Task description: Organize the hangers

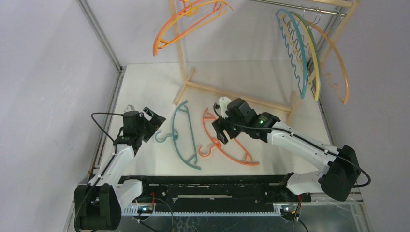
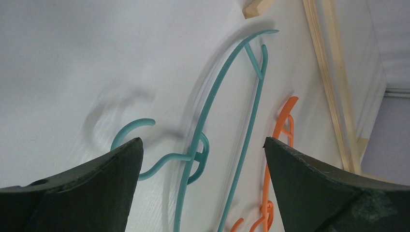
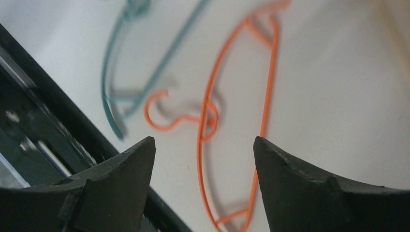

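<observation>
Left fingers (image 2: 72, 193) spread wide above teal hanger (image 2: 197, 155), right fingers (image 3: 309, 193) apart over orange hanger (image 3: 208, 118), apparently touching neither

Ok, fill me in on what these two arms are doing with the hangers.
Two robot arms are sorting hangers onto a wooden rack. Several are up there: a teal, yellow and orange bunch at its right end and an orange pair by the left upright. Two lie flat on the table: a teal hanger and an orange hanger. The left claw hovers open over the teal one, and the right claw is open over the orange one. Neither holds anything.
</observation>
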Motion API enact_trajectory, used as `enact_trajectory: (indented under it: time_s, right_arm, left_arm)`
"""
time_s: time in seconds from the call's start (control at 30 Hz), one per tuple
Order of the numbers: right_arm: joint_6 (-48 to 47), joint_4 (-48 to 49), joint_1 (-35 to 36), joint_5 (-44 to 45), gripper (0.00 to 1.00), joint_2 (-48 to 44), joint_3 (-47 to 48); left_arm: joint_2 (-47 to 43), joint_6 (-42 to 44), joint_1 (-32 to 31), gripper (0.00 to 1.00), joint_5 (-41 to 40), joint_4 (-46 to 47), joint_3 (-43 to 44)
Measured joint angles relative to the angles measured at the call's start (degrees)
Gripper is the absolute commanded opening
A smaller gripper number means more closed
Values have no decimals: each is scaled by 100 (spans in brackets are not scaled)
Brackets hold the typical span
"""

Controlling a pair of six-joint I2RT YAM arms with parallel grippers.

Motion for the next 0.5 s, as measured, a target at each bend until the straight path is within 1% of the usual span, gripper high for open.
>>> enact_trajectory:
  time_s: [0.1, 0.23, 0.33, 0.5]
  right_arm:
    - [-2, -286, 24, -48, 82, -48, -654]
    - [79, -407, 42, -177, 82, -195, -1318]
    - [144, -374, 114, -238, 81, -214, -1598]
    - [208, -221, 299, -313, 80, 0, -1733]
  left_arm:
    - [-4, -2, 0, 100, 0, 0, 0]
    - [-2, 0, 0, 100, 0, 0, 0]
    - [4, 0, 0, 100, 2, -4, 0]
    - [13, 0, 0, 100, 0, -22, 0]
